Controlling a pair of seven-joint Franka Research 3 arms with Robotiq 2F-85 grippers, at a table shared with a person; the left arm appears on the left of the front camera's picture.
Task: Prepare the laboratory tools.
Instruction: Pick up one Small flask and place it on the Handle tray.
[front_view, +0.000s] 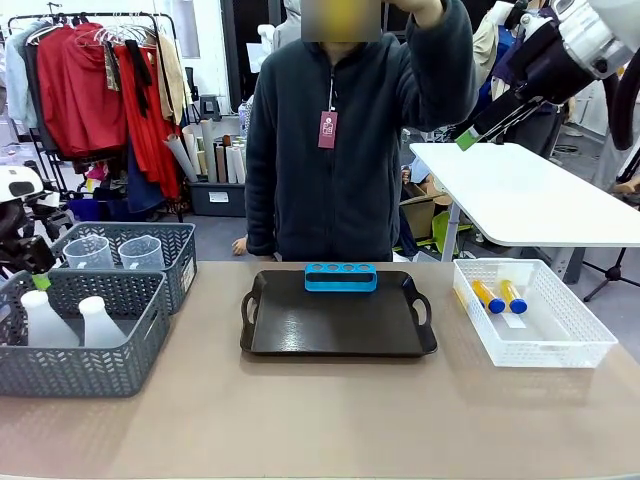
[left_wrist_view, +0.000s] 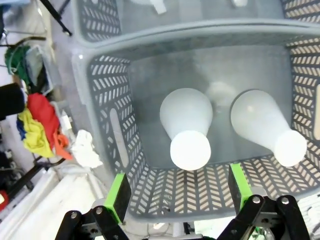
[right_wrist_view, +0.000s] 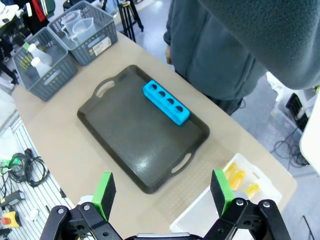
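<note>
1. Left gripper (left_wrist_view: 179, 192), bottom of the left wrist view: jaws wide apart, green pads (left_wrist_view: 119, 196) at either side, nothing between them and nothing touched; held over the near wall of a grey basket (left_wrist_view: 107, 125).
2. Two white flasks (left_wrist_view: 186, 127), centre of the same view: upright in that basket, side by side but apart; top of the left one just above the gap between the pads.
3. Lower left of the front view: the same flasks (front_view: 45, 320) in the nearer basket; directly behind it, a second grey basket (front_view: 180, 262) with two clear jugs (front_view: 88, 252) standing upright.
4. Right gripper (right_wrist_view: 162, 192), bottom of the right wrist view: jaws wide apart, empty, high above the table (right_wrist_view: 60, 135); at the upper right of the front view, raised well clear of everything on the tabletop.
5. Black tray (front_view: 340, 325), centre of the front view: a blue rack (front_view: 341, 277) with four holes along its far edge.
6. Yellow tubes (front_view: 488, 297) with blue caps, right of the front view: lying side by side in a white basket (front_view: 580, 345), just right of the tray.
7. Person (front_view: 340, 150), top centre of the front view: standing at the far side of the table, behind the tray.
</note>
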